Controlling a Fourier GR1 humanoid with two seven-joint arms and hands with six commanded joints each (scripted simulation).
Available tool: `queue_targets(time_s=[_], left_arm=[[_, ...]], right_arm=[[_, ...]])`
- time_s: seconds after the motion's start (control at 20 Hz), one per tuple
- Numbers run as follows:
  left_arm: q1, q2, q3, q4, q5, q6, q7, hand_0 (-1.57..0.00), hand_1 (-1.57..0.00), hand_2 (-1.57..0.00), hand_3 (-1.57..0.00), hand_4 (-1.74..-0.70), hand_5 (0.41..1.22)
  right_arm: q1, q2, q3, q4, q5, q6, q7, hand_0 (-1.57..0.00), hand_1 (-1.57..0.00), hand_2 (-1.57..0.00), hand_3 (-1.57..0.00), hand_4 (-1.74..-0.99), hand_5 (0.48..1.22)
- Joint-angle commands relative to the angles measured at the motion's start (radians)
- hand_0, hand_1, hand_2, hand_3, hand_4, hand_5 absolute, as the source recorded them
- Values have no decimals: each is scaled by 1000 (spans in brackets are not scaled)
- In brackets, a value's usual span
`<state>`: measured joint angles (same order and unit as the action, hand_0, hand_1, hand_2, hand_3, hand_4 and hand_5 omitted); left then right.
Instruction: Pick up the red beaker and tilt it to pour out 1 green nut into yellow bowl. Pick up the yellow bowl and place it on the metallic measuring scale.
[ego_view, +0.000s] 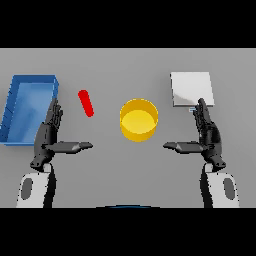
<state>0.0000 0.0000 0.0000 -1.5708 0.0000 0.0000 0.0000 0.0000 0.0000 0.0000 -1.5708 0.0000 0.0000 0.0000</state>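
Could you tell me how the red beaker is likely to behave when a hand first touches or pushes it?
The red beaker looks slim and rounded and appears to stand upright on the table, so a sideways push would probably tip it over. Being narrow, it likely needs a pinch across its width, perhaps from the nearer left hand.

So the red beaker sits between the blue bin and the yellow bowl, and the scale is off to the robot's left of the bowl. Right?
Not quite. The head view shows the metallic measuring scale on the robot's right of the yellow bowl, not its left. The rest holds: the red beaker lies between the blue bin and the bowl.
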Motion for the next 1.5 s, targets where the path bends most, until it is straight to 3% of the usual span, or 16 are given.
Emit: queue_targets(time_s=[0.0, 0.25, 0.3, 0.35, 0.5, 0.7, 1.05, 1.45], left_arm=[[-4, -1, 0, 2, -1, 2, 2, 1, 1, 1, 1, -1204, 652], [-33, -17, -7, 24, -15, 18, 2, 1, 1, 1, 1, -1204, 652], [-8, 13, -37, -9, -62, 13, -1, 1, 1, 1, 1, -1204, 652], [17, 26, -67, -44, -99, 12, 1, 1, 1, 1, 1, -1207, 649], [33, 49, -92, -102, -128, 5, 50, 1, 1, 1, 1, -1223, 658], [23, 48, -114, -95, -151, -1, 78, 1, 1, 1, 1, -1239, 668], [-131, 35, -82, 105, -150, -4, 56, 1, 1, 1, 1, -1377, 738], [-296, 32, -11, 367, -146, 13, 5, 1, 1, 1, 1, -1339, 717]], right_arm=[[1, 0, 0, -1, -1, 0, 0, 1, 1, 1, 1, -1245, 681], [8, -4, -2, -17, -9, 5, -2, 1, 1, 1, 1, -1245, 681], [44, -54, 34, -52, 92, -11, -80, 1, 1, 1, 1, -1245, 681], [77, -68, 70, -83, 161, -26, -115, 1, 1, 1, 1, -1242, 678], [112, -77, 115, -116, 252, -49, -107, 1, 1, 1, 1, -1235, 678], [120, -85, 114, -150, 235, -32, -102, 1, 1, 1, 1, -1250, 681], [120, -72, 113, -148, 196, -7, -118, 1, 1, 1, 1, -1304, 678], [118, -76, 92, -144, 166, -2, -102, 1, 1, 1, 1, -1341, 689]])
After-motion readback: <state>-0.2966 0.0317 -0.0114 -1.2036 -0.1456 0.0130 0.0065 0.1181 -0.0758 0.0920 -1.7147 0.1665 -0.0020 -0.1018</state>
